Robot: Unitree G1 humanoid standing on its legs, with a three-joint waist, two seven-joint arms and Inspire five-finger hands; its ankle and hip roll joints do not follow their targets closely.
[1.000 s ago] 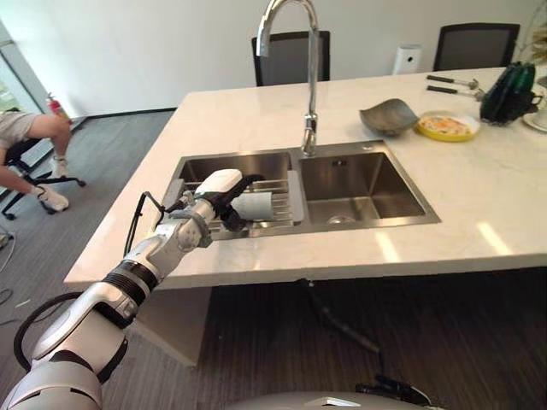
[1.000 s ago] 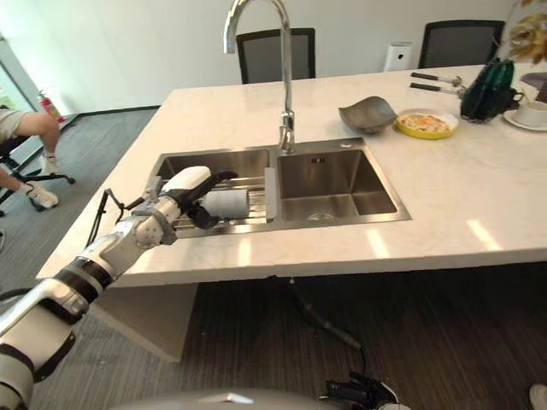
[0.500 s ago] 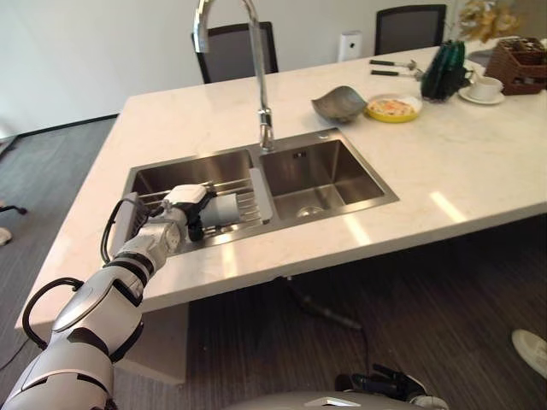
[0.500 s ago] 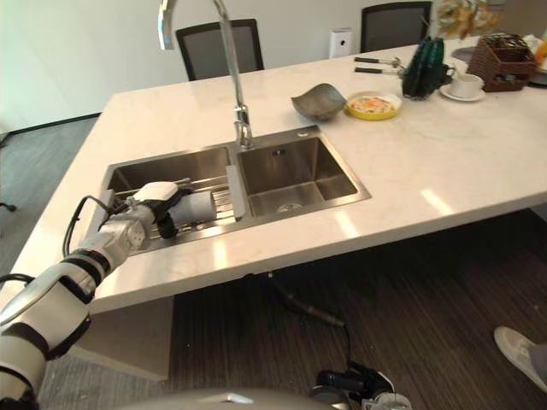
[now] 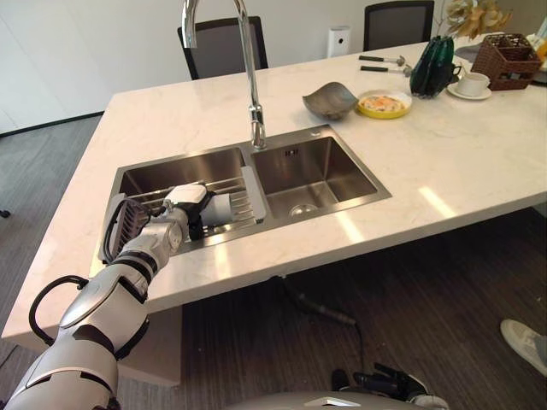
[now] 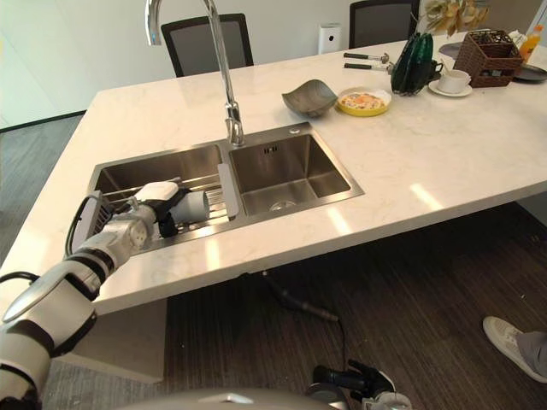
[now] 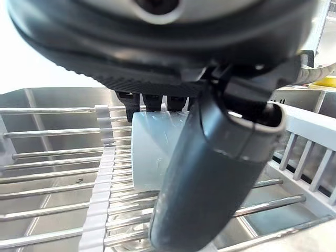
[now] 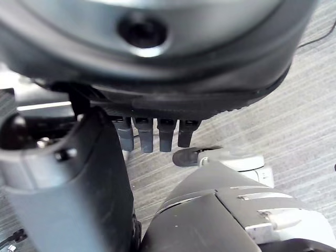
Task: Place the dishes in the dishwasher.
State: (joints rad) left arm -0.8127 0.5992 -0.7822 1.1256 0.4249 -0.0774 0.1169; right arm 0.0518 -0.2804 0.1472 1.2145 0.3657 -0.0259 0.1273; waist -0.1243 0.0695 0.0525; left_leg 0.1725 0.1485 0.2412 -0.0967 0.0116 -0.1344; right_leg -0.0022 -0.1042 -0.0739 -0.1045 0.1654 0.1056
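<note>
One pale translucent plastic cup (image 7: 152, 152) lies on its side on the steel wire rack (image 5: 226, 190) over the left basin, and my left hand (image 5: 190, 207) has its dark fingers (image 7: 152, 100) curled over the cup's far side with the thumb (image 7: 210, 178) crossing its near side, so the cup sits pinched between them. In the head views the white-covered back of the hand lies beside the cup, whose open end points toward the grey divider between the basins. Against the pictures from a second ago, the hand and cup have moved down towards the rack; the whole scene has slid sideways, so I read that as the head turning, and more of the counter's right end now shows.

My right hand (image 8: 152, 134) hangs over the dark striped floor, its fingers straight and open and holding nothing.

Outward from the rack I count two basins in the stainless sink (image 5: 320, 171), one tall chrome tap (image 5: 248, 77), one grey folded bowl (image 5: 330, 99), one yellow plate of food (image 5: 384, 104), one dark green bag-like object (image 5: 432, 66), one white cup on a saucer (image 5: 472, 84) and one brown woven basket (image 5: 510, 60), all on the pale marble counter (image 5: 444, 162). Two dark chairs (image 5: 222, 47) stand behind it
</note>
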